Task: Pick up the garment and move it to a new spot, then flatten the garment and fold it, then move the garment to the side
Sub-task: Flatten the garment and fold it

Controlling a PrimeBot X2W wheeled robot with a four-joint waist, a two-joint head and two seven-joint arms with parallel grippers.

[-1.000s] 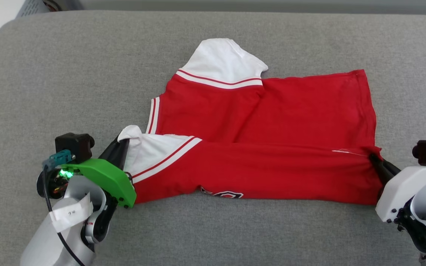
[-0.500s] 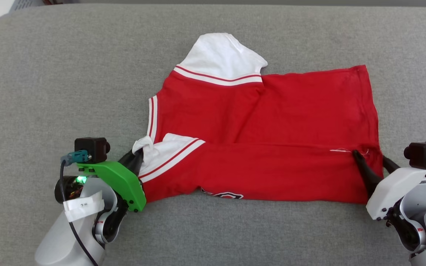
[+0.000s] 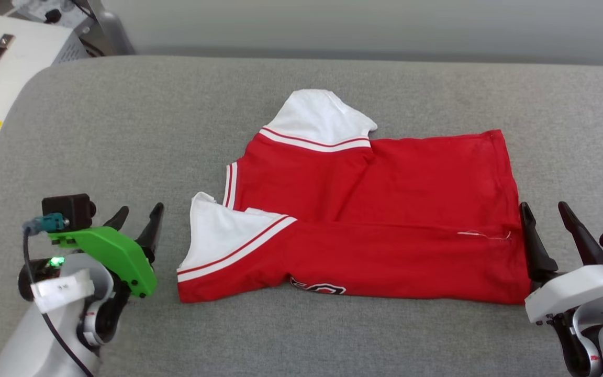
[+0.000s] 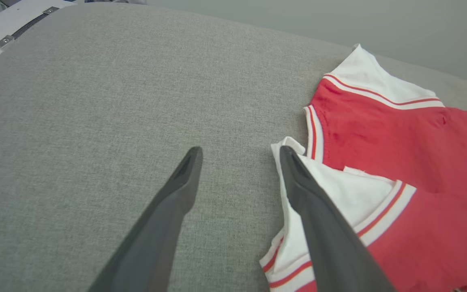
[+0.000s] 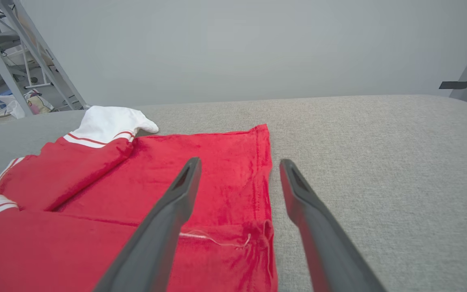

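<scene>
A: Where did the garment (image 3: pixel 364 220) lie?
B: Flat on the grey cushion (image 3: pixel 123 120), near its middle. Its long axis ran from 9 o'clock to 3 o'clock in the head view, and the near long edge was lapped over onto the body. Its white sleeve (image 3: pixel 218 235) sat at the 9 o'clock end, the hem (image 3: pixel 501 178) at the 3 o'clock end.
A: And the claws?
B: Both stood with jaws wide apart, holding nothing. The left gripper (image 3: pixel 141 209) was off the sleeve end, with the cloth toward its 3 o'clock. The right gripper (image 3: pixel 543 207) was off the hem, with the cloth toward its 9 o'clock.
A: Which was nearer?
B: The right, I judged. Its inner finger stood just beside the hem, while grey showed between the left gripper and the sleeve. In the left wrist view one finger crossed the sleeve's edge, though whether it touched I couldn't tell.
A: And the next fold?
B: Probably along that axis, each arm taking its own end.
</scene>
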